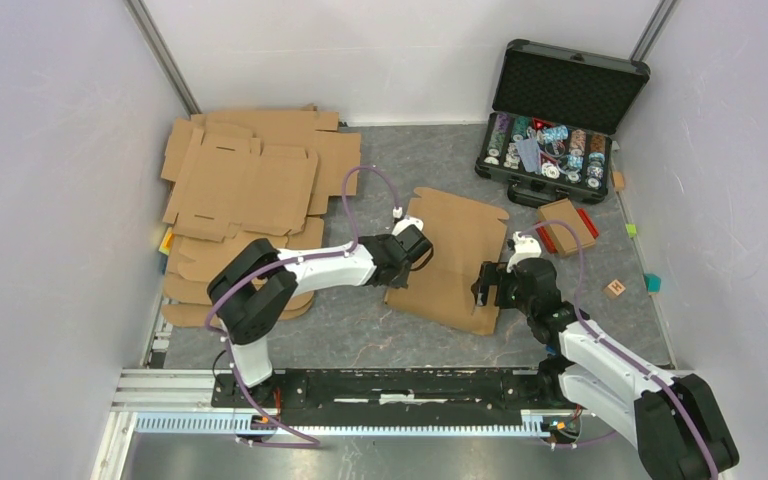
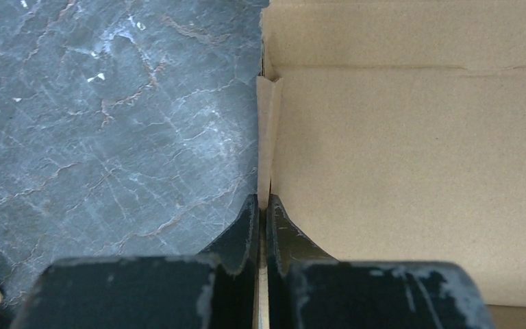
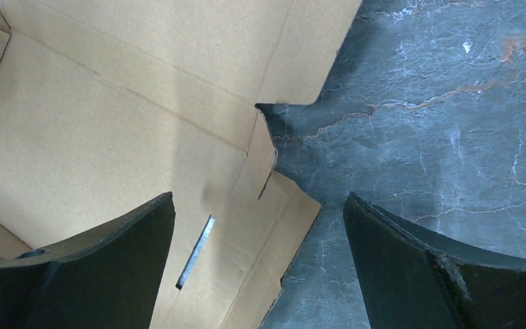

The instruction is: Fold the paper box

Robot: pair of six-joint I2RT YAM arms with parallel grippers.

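Left jaws: together, clamped on a thin upturned flap (image 2: pixel 268 137) along the left edge of the paper box (image 1: pixel 452 258). The flap stands on edge between the two fingers (image 2: pixel 241 233). The panel beside it lies flat.

Right jaws: wide apart, nothing between them, hanging over the box's near right edge. One finger (image 3: pixel 103 274) is above the cardboard, the other above bare desk (image 3: pixel 445 137) just off the box. A narrow slot (image 3: pixel 195 250) in the cardboard shows close to the first finger, and a notch is cut in the box's outline just beyond it.

Paper box: an unfolded brown blank, lying skewed on the grey marbled desk between the two arms.

Around the box:
- Left of it, well apart: a stack of flat cardboard blanks (image 1: pixel 245 185).
- Beyond it to the right: an open black case (image 1: pixel 570 90) holding poker chips.
- Right of it, near: a small brown carton (image 1: pixel 565 222) with red pieces.
- Further right of it: a wooden cube (image 1: pixel 615 288) and a teal block (image 1: pixel 653 283).
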